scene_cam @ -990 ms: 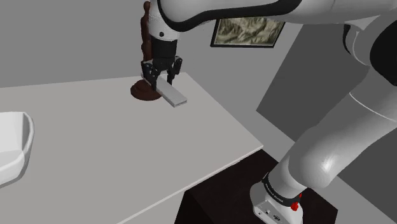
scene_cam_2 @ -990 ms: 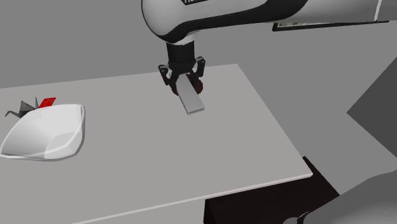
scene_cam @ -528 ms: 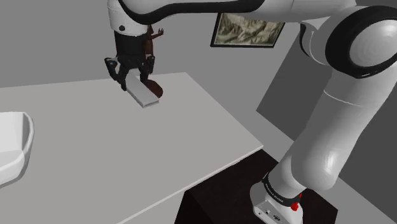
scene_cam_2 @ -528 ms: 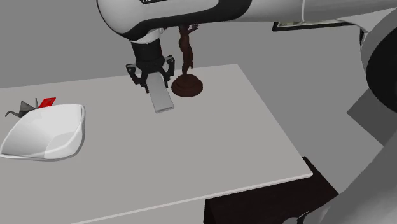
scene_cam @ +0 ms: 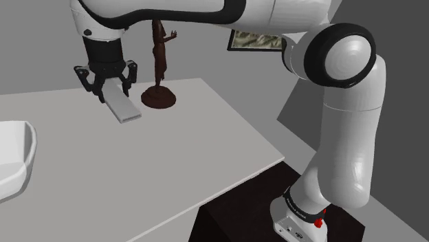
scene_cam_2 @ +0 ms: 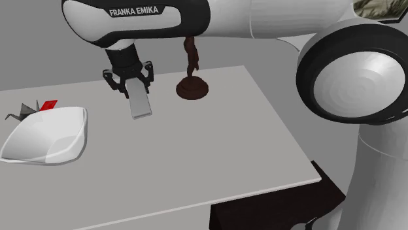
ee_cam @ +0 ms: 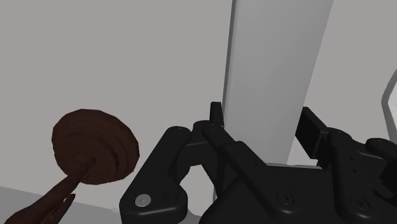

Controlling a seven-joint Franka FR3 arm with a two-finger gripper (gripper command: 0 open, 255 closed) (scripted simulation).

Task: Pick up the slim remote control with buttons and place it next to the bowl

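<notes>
One remote, plain grey, clamped at one end between gripper fingers, hung tilted above table so carrying clears surface. Bowl well apart, toward second exterior view's left; placement not yet made. Brown figurine nearby, untouched.

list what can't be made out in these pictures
Remote: near end hidden by the claw, wrist view.
Bowl: cut off by the shoulder view's left edge.
Statue: top hidden behind the arm, second exterior view.
Dark thing behind the bowl, second exterior view: too small to name.
</notes>
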